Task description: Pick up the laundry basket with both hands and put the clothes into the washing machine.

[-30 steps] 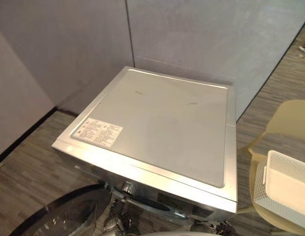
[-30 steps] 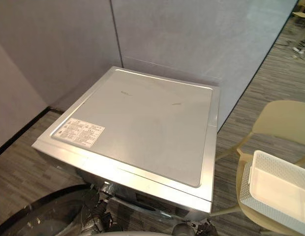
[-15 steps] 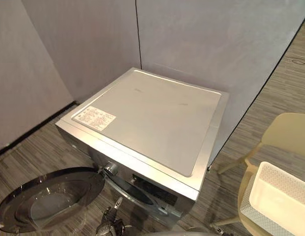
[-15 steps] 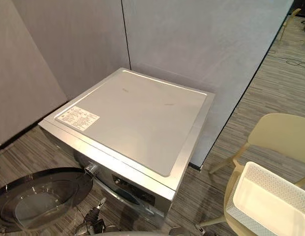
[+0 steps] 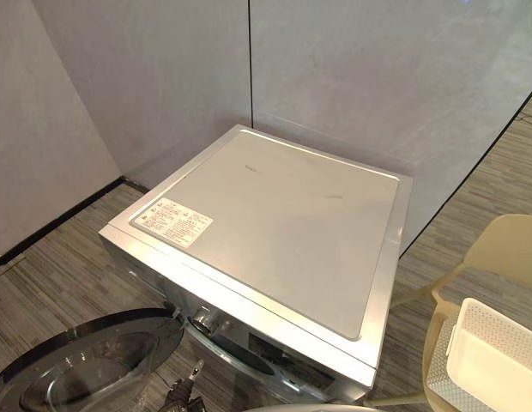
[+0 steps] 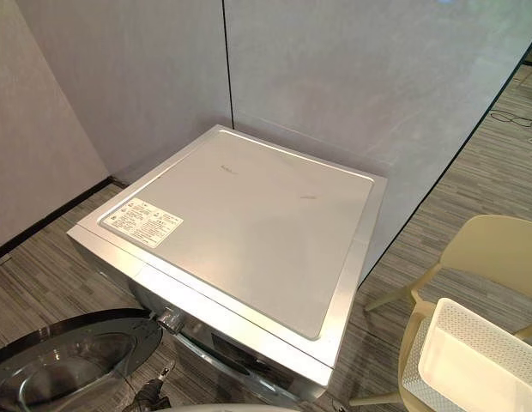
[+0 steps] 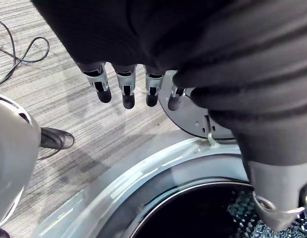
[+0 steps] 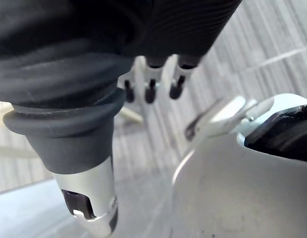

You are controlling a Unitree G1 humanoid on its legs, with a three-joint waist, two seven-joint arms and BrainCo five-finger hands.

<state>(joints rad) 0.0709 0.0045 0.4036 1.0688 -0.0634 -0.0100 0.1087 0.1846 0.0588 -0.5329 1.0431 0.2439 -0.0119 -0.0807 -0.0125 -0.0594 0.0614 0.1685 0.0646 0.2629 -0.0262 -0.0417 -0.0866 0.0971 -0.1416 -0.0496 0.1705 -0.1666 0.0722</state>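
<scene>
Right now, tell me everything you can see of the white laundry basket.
The laundry basket is a white rectangular plastic-looking tub with perforated walls and a smooth rim. It sits upright on the seat of a pale yellow chair, right of the washing machine and apart from it, partly cut off at the picture's edge. Its visible inside holds no clothes.

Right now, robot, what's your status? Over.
Left hand and right hand open, holding nothing. Basket on chair, right of washer, untouched. Washer door open. No obstacle seen.
</scene>
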